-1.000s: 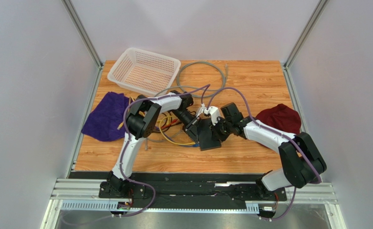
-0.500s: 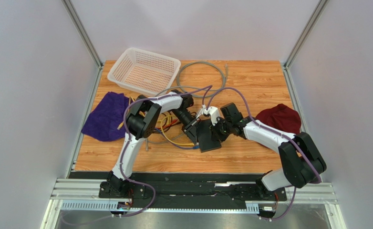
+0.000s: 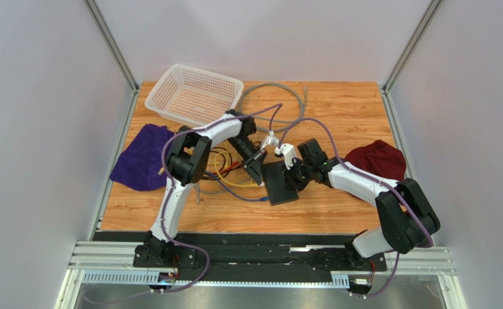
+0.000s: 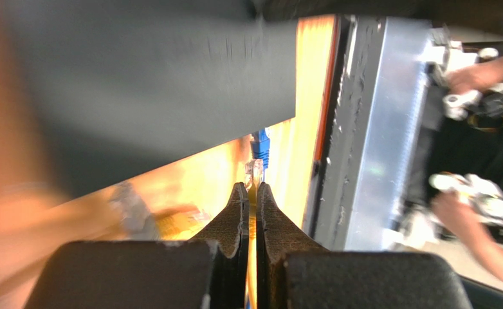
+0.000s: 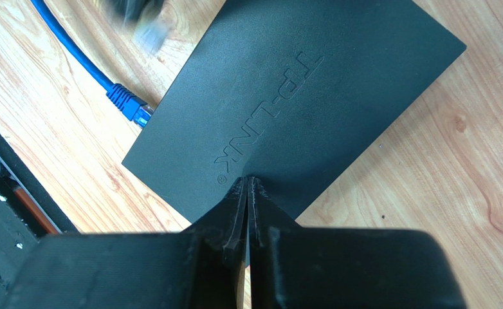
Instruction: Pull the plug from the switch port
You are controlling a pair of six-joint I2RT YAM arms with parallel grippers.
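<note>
Left hand (image 4: 251, 188) pinched on clear plug (image 4: 254, 171) beside switch (image 3: 280, 183), its long axis left-to-right; right hand (image 5: 247, 182) pressed together.

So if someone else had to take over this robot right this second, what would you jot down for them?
Left gripper: jaws shut on the yellow cable just behind its clear plug, which looks free of the switch; that view is blurred.
Right gripper: jaws shut, tips pressing on the switch's top near one edge.
Done: the yellow cable's plug appears out.
Left: confirm that, then let go. A blue plug sits at the switch's edge, seemingly plugged in.
</note>
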